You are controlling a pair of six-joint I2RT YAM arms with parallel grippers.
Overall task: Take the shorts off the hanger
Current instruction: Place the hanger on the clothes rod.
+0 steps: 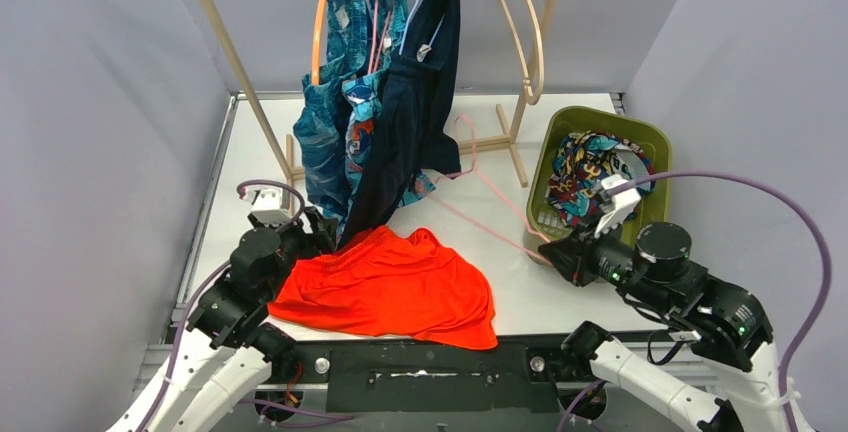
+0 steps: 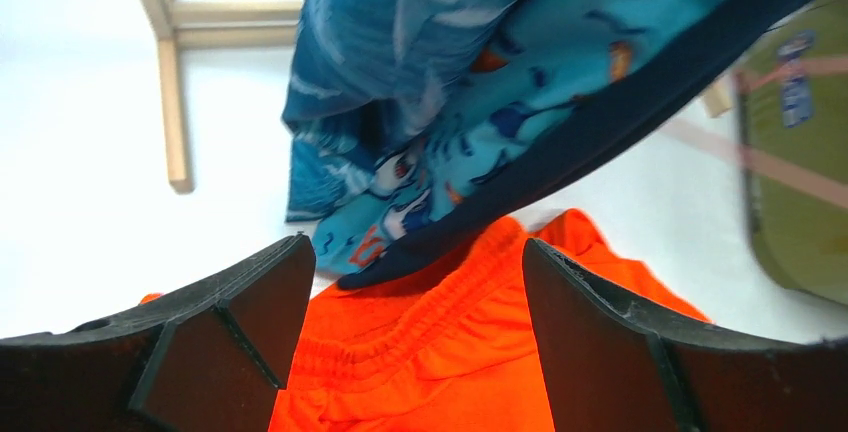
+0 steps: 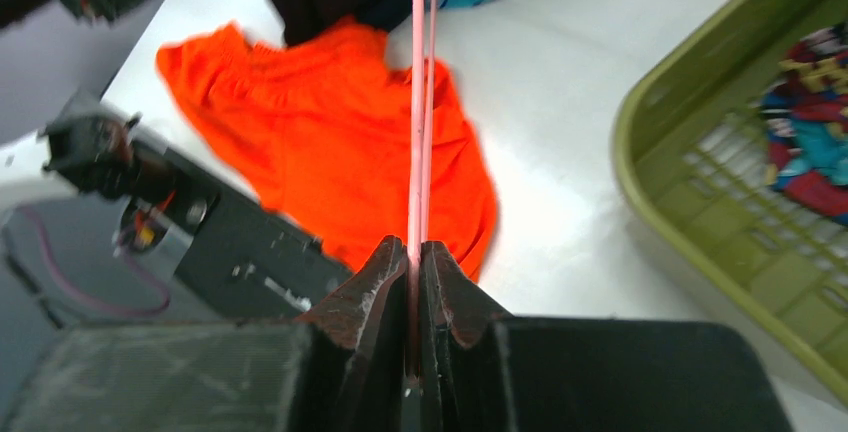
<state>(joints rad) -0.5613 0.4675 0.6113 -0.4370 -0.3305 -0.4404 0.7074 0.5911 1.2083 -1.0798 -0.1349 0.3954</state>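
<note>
Orange-red shorts (image 1: 390, 287), plain soft fabric, lie crumpled on the white tabletop (image 1: 560, 292) at lower centre of the top view. Their long axis runs left to right and the gathered elastic waistband sits on the upper edge.

My left fingers (image 2: 250, 302), black and wedge-shaped, stand wide apart just over that waistband with nothing in them.

Three more pairs hang upper centre from the light wooden rack (image 1: 240, 62), long axis vertical, hems down:
- Teal leaf-print shorts (image 1: 325, 132) on the left.
- Turquoise cartoon-print shorts (image 1: 362, 122) in the middle.
- Plain navy shorts (image 1: 415, 122) on the right. Their lowest corner reaches the orange pair's upper edge; I can't tell if they touch.

My right fingers (image 3: 380, 282) are pressed together on a thin pink hanger (image 3: 417, 102). It runs straight up the right wrist frame, and in the top view it slants from right of centre toward the navy pair.

Multicolour patterned shorts (image 1: 590, 177) are bunched inside the olive-green slotted plastic basket (image 1: 560, 127) at right. Two bare curved wooden hangers (image 1: 530, 32) hang at upper right.
</note>
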